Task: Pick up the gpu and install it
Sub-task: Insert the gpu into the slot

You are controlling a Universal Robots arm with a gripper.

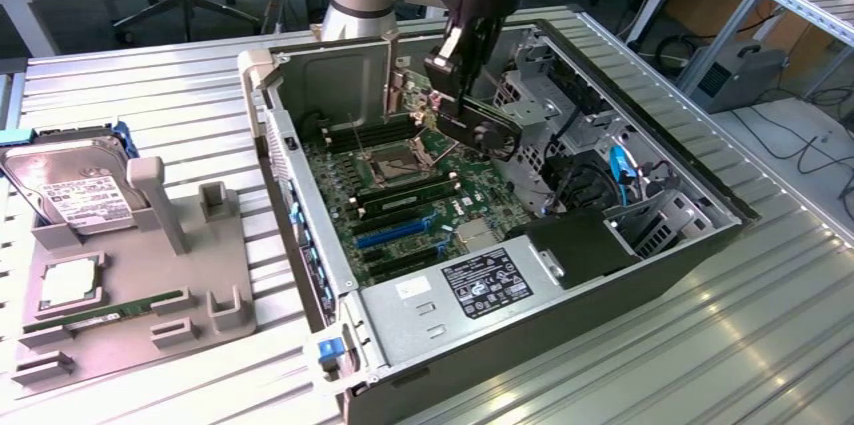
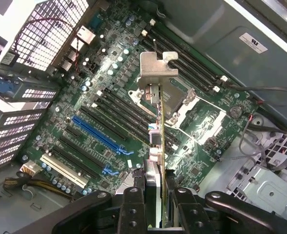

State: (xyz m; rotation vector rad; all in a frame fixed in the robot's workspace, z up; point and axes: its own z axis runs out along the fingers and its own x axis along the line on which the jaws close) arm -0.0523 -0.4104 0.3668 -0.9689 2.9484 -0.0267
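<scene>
Gpu (image 2: 157, 68) held off the board, edge-on in the wrist view (silver bracket at the far end), above the motherboard (image 2: 80, 146) near the CPU socket (image 2: 175, 100). Gripper (image 2: 158, 195) fingers pinch the card from both faces. All inside the open computer case (image 1: 667, 245). Hard drive (image 1: 74, 190) lies outside, at the exterior view's left.
</scene>
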